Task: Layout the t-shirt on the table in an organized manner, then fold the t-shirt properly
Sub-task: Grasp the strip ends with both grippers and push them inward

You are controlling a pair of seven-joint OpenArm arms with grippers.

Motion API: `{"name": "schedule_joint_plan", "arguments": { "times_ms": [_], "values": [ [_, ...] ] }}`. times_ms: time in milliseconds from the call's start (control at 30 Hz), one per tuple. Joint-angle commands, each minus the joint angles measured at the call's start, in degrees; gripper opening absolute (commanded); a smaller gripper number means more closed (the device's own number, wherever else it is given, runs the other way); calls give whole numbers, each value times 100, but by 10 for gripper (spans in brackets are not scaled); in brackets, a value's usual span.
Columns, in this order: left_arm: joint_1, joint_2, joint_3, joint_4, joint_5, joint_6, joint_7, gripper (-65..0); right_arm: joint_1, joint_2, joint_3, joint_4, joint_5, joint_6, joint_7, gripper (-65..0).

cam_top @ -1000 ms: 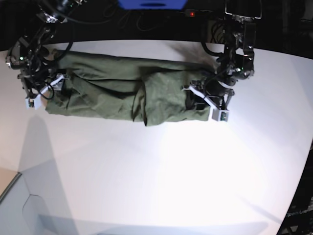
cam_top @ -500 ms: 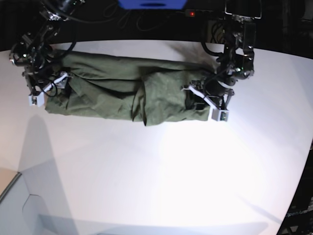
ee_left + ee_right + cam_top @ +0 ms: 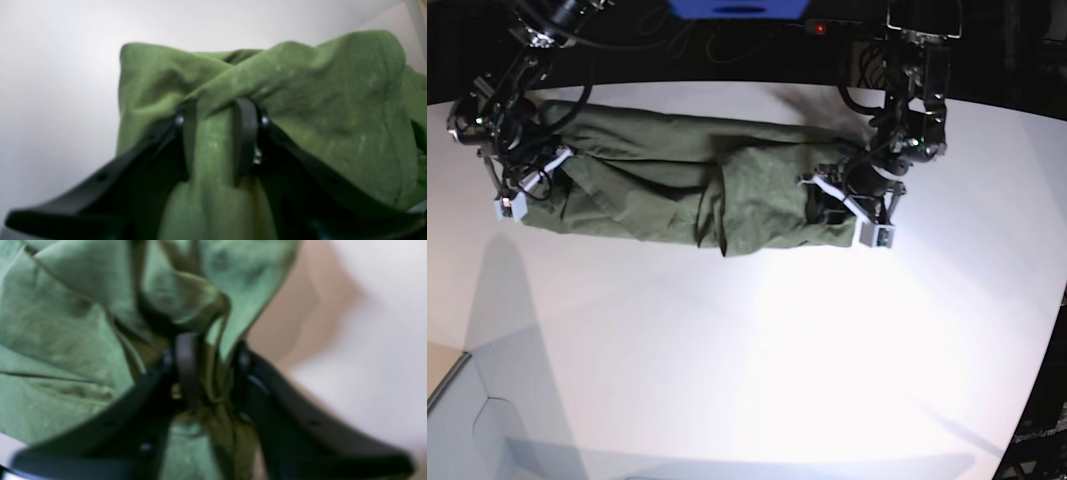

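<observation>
The olive-green t-shirt [image 3: 692, 190] lies as a long, wrinkled band across the far part of the white table [image 3: 757, 370], one section folded over near its middle. At its left end the right gripper [image 3: 527, 180] sits against the cloth; at its right end the left gripper [image 3: 852, 212] rests on the fabric. How either gripper's jaws stand cannot be made out here. Dark cables hang behind both arms.

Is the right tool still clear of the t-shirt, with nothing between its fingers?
No. In the right wrist view the right tool has its fingers closed on a bunched fold of the t-shirt.
</observation>
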Motion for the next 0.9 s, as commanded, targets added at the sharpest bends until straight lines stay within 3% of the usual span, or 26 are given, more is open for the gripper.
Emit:
{"name": "schedule_joint_plan", "arguments": {
  "times_ms": [0,67,633,700,800,867],
  "values": [
    [-37,-2,8,74,-13,-16,22,-464,20,30,3,63,-60,14,-172,-608],
    [-28,-2,8,74,-13,-16,22,-464,29,30,3,63,-60,14,-313,-650],
    [130,-108,-106,1384,22,28,83,-470,275,66,-146,98,-78,14,-374,-650],
    [350,-196,-344,1454,-4,28,83,-503,275,66,-146,107,-78,14,-374,-650],
    [710,-187,-985,1533,22,37,83,-650,310,66,-146,107,-78,14,-365,-650],
    [860,-169,-1328,1480,31,37,92,-634,336,66,-155,160,-78,14,-365,-650]
  ]
}}
